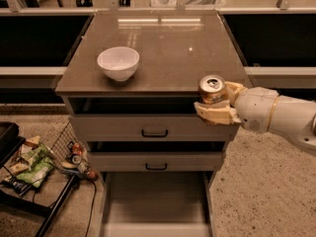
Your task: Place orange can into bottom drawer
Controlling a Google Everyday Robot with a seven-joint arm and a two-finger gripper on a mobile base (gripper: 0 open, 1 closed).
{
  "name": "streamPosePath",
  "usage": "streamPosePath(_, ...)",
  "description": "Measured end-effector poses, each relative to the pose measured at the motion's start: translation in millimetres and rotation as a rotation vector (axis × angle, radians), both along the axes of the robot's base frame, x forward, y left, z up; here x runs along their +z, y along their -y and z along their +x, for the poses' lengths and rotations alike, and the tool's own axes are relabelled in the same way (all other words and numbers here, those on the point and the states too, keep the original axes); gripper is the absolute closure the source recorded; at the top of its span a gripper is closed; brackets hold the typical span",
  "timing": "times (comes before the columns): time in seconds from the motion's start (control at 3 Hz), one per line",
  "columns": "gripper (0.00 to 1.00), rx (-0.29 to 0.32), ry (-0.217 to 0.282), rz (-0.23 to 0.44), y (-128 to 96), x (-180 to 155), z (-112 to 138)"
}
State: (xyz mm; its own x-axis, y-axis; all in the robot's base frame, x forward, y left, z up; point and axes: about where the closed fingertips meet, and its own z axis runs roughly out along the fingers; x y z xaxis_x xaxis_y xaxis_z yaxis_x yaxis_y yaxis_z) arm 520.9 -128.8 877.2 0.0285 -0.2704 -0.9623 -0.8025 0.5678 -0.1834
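— How far along is it?

— Roughly halfway, I'd say. The orange can (212, 89) is off the counter (163, 43) and in the grip of the claw (217, 102), and the bottom drawer (155, 209) stands pulled out with its floor bare. What's left is carrying the can down, setting it inside and letting go.

— Where's the can exactly?

— At the counter's front right corner, about four o'clock from the middle of the top. It's upright, silver top showing, level with the front edge.

— And the claw?

— Clamped on the can. One tan finger (216, 114) runs under and across its lower part, the other (233, 90) presses in from three o'clock, so the can sits between them with its top poking out at twelve. The arm comes in from the right.

— And the drawer from there?

— Down at about seven o'clock from the can, below the two shut drawers with black handles. The white bowl (118, 63) sits well apart at ten o'clock, out of the way.
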Motion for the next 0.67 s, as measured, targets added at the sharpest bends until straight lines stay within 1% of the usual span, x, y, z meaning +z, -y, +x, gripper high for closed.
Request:
streamPosePath(0.33,1.0,-0.001,-0.026,0.018,-4.8,-19.9,-4.6)
streamPosePath(0.67,1.0,0.005,-0.065,0.046,-5.8,-67.2,-24.9)
